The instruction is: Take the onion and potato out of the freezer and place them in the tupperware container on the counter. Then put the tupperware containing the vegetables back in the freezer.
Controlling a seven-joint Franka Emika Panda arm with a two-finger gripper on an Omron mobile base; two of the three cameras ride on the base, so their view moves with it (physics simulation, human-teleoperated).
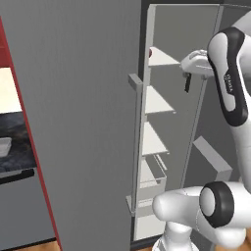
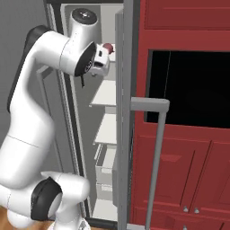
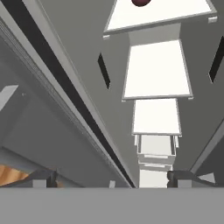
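gripper (image 3: 112, 178): jaws spread wide, nothing between them, held up inside the open freezer (image 1: 78, 122)
onion (image 3: 141, 2): dark red, on top shelf (image 3: 157, 17), ahead of the fingers
tupperware container (image 1: 4, 146): on counter (image 1: 17, 130), well left of the door
potato: can't make it out
risk: the round onion may roll back if nudged; wrist close to the door edge may clip it

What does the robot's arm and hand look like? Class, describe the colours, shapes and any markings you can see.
The arm is made of smooth, rounded glossy white segments joined by dark, nearly black bands and round joint caps. Small dark lettering runs along one white link. The hand is a compact white block carrying slim dark fingers. No loose cables show.
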